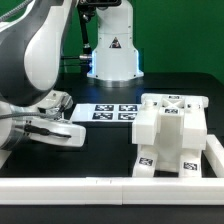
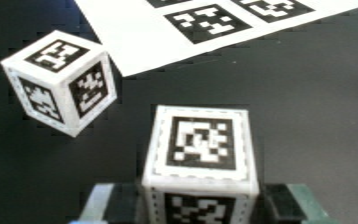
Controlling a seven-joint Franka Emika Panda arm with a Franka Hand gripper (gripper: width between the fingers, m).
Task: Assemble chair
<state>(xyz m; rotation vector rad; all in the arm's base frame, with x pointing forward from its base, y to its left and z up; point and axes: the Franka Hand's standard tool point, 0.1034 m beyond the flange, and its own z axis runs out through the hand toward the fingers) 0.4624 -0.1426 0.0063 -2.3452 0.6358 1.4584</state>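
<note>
A thin flat white marker board, printed with black-and-white square tags, lies on the matte black table. A low white rail borders the table's near edge. A green wall stands behind.

A black table carries the work. The marker board lies flat toward the far side, near the middle. The partly joined chair — a blocky white structure bearing square tags — stands at the exterior view's right, just beside a white rail that edges the table's near and right sides. The wrist view shows a small tagged block standing on the dark surface, near the board's edge.
</note>
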